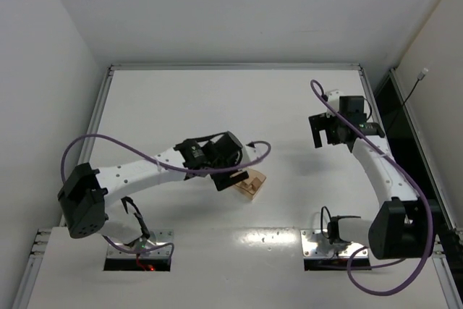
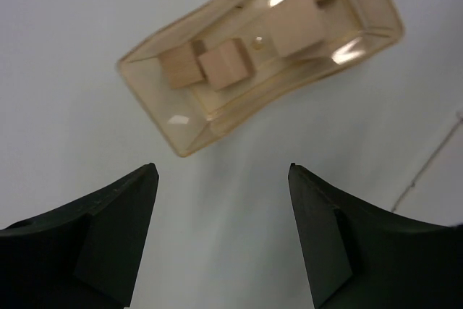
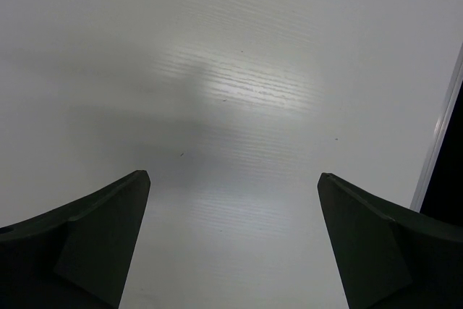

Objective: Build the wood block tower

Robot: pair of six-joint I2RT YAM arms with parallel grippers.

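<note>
Several small light-brown wood blocks lie loose inside a shallow tan tray (image 2: 168,122); I see one at the left (image 2: 181,67), one beside it (image 2: 226,64) and a larger-looking one further back (image 2: 298,22). In the top view the tray (image 1: 252,183) sits at the table's middle. No tower stands anywhere in view. My left gripper (image 2: 223,173) is open and empty, hovering just short of the tray's near end; in the top view it (image 1: 230,179) sits right beside the tray. My right gripper (image 3: 233,176) is open and empty over bare table, far to the right (image 1: 323,141).
The white table (image 1: 217,99) has a raised metal rim at the back and sides. A dark gap runs along the right edge (image 3: 445,179). Purple cables loop from both arms.
</note>
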